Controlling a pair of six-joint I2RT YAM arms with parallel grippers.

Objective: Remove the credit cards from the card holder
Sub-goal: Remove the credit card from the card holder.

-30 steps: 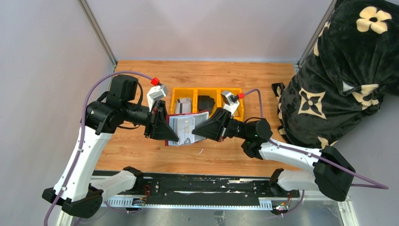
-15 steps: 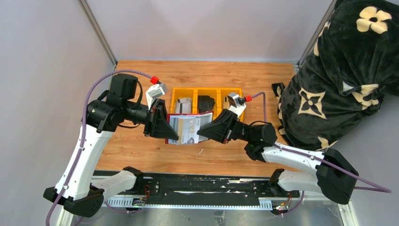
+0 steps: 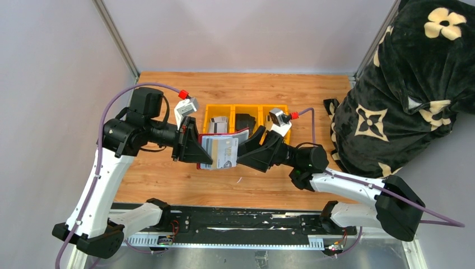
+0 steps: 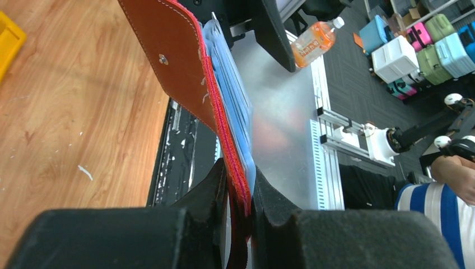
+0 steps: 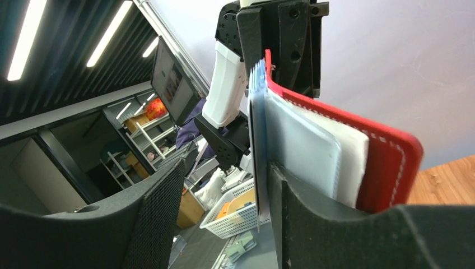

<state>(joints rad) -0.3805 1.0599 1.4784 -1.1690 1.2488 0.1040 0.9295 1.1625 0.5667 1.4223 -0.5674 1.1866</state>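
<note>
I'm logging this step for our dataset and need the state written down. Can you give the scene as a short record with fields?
left gripper: shut on the card holder at its edge, held above the table
right gripper: open, jaws either side of the holder's edge
credit cards: several in the holder's sleeves, facing up to the top camera
yellow tray: behind the holder, grey-white cards in its left compartment

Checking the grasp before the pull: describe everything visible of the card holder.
The card holder is a flat red leather-look wallet with stitched edges, a snap stud, and pale sleeves and cards inside. It hangs open above the wooden table, with the left claw shut on one edge. The open right claw sits around a pale edge on the opposite side.
</note>
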